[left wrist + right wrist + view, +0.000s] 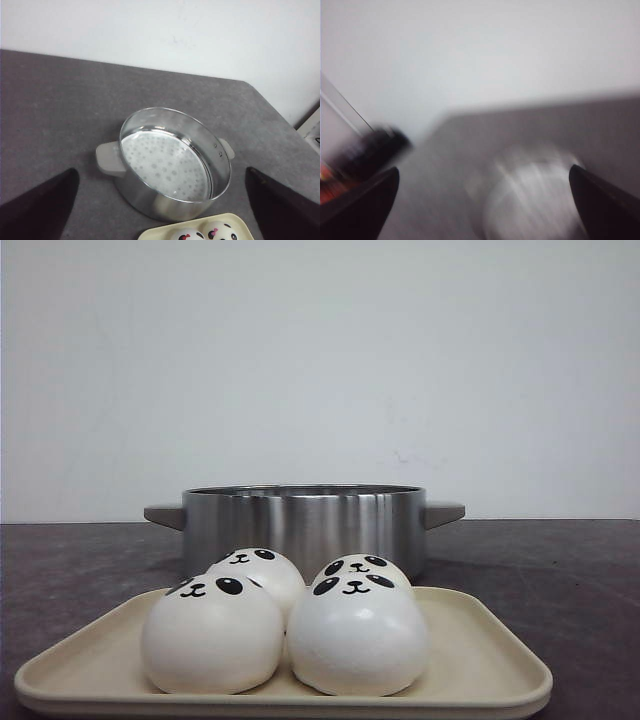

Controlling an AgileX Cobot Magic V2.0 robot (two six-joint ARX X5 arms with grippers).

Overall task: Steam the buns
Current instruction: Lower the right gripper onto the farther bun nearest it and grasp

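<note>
— Where are the buns?

— Four panda-faced buns [285,625] sit bunched together on a beige tray [490,665], at the near edge of the grey table [70,560]. Just behind the tray stands a steel steamer pot [305,523], its perforated plate bare.

— And your grippers?

— My left gripper [160,220] hangs above the pot with fingers [37,207] spread wide, holding nothing. My right gripper [480,215] is likewise spread and holds nothing, though its view is blurred.
</note>
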